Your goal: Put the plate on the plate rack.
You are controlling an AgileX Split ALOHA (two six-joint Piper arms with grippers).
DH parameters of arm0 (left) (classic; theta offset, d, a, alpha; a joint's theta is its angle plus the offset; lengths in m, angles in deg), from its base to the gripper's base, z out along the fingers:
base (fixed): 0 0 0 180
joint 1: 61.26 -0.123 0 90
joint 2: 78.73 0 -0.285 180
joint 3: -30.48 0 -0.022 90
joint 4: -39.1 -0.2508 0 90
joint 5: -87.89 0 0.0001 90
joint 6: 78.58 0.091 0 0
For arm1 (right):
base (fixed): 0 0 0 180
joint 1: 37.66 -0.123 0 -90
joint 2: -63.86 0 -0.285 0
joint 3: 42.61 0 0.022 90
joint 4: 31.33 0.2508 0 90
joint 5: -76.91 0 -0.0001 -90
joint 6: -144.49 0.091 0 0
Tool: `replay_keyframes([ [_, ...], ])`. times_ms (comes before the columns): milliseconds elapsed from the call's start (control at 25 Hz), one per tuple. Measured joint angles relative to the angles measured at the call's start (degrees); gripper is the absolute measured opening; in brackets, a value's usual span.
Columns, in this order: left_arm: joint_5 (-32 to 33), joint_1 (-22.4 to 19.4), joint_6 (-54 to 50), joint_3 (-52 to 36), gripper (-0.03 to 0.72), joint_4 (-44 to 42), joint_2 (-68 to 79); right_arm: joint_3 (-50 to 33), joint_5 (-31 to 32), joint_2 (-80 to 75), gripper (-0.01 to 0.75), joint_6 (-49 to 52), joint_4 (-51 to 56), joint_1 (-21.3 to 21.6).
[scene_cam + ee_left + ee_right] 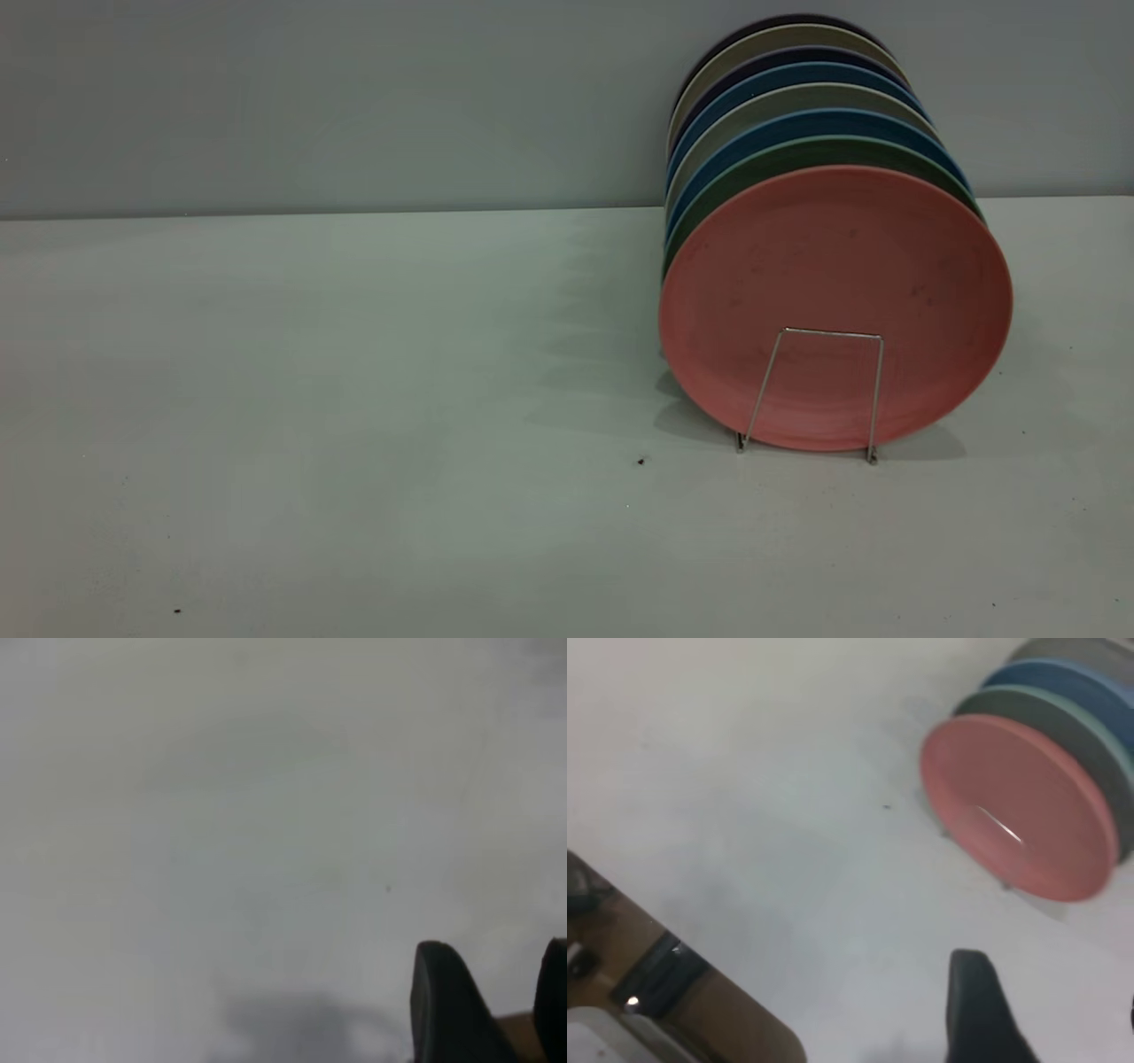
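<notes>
Neither gripper holds anything. Seen from its own wrist camera, the left gripper (500,992) hangs over bare table (266,815) with its two dark fingers (447,1005) apart and nothing between them. The right gripper shows only one dark finger (976,1010) at the edge of its wrist view, so whether it is spread or closed cannot be told; it is well apart from the plates, above the pale tabletop near the table's edge. Neither arm appears in the exterior view.

The plate (835,306), salmon pink with faint dark specks, stands on edge at the front of a row of upright plates. It leans back against the green plate (797,159) just behind it, and blue and grey plates (788,89) line up farther back toward the wall. The plate rack (819,390) holds the row: one squared silver wire loop rises in front of the pink plate's lower half, its two feet resting on the table (354,399).

No brand, label or writing can be read on anything. A few tiny dark specks (640,461) dot the tabletop.
</notes>
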Motion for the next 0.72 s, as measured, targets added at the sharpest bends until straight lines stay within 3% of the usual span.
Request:
replay_keyframes([
  [480, 1.33, 0.0, -1.99, -19.2, 0.285, 0.11, -28.59, -0.77, 7.88, 17.05, 0.384, 2.92, -2.37, 0.0],
  [720, 1.77, 0.0, -1.99, -23.4, 0.285, 0.11, -38.12, -11.86, 7.34, 24.64, 0.384, 3.03, -2.58, 0.0],
])
